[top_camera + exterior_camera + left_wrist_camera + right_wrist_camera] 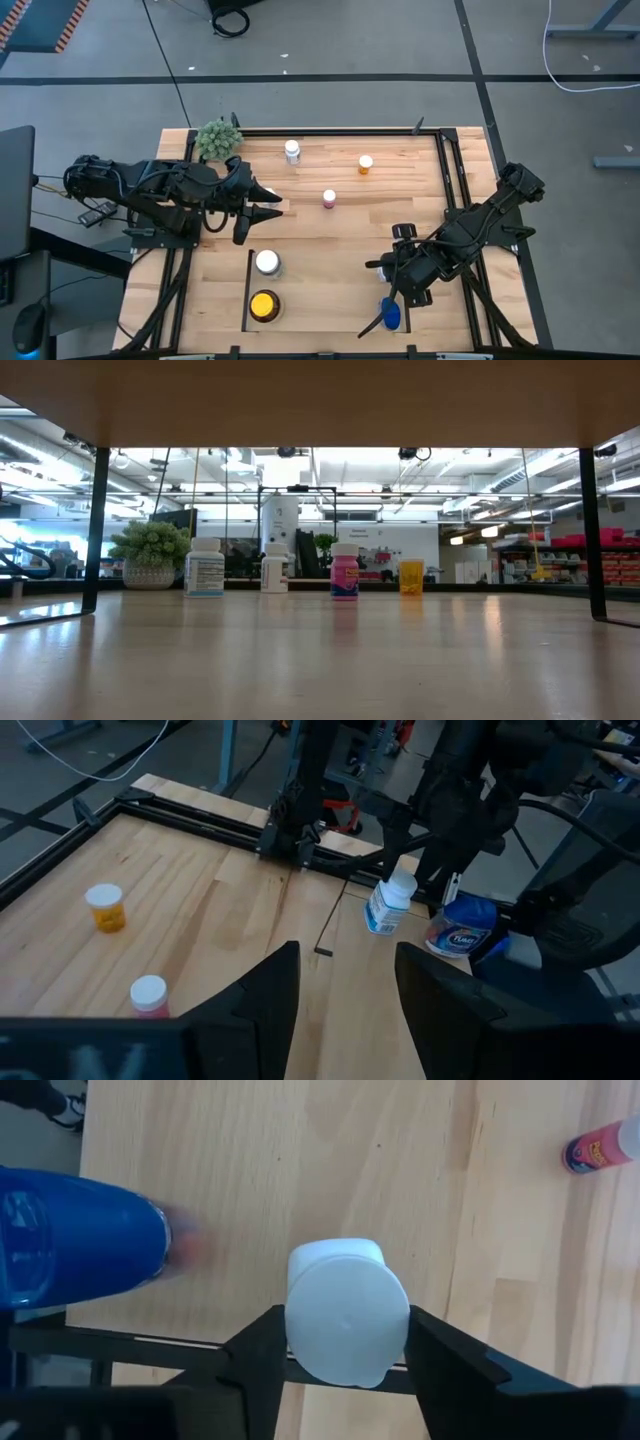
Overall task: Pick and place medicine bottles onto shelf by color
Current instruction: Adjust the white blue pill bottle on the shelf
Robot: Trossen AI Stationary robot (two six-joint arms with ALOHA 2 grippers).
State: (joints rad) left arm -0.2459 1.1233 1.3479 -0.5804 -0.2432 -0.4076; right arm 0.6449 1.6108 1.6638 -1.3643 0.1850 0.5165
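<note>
My right gripper [398, 285] is near the table's front right, shut on a white white-capped bottle [345, 1315]. A blue bottle [390, 313] stands just beside it, toward the near edge. My left gripper [268, 208] is open and empty at the table's left, above the wood. In the shelf bay [249, 288] stand a white-capped bottle [267, 262] and a yellow-capped one [264, 305]. A white bottle [291, 152], an orange one [365, 165] and a pink one [329, 198] stand on the far half of the table. My right gripper pinches the white bottle between its two fingers [262, 1352], one on each side just below the cap [400, 1342]. The fingers come from above, pointing down. In the left wrist view the bottle [388, 907] stands slightly tilted. Its base is above the table top.
A green plant ball [217, 138] sits at the far left corner. Black frame rails [445, 170] run along the table's edges. A thin black bar [371, 325] lies beside the blue bottle. Bare wood [330, 270] lies between the shelf bay and my right gripper.
</note>
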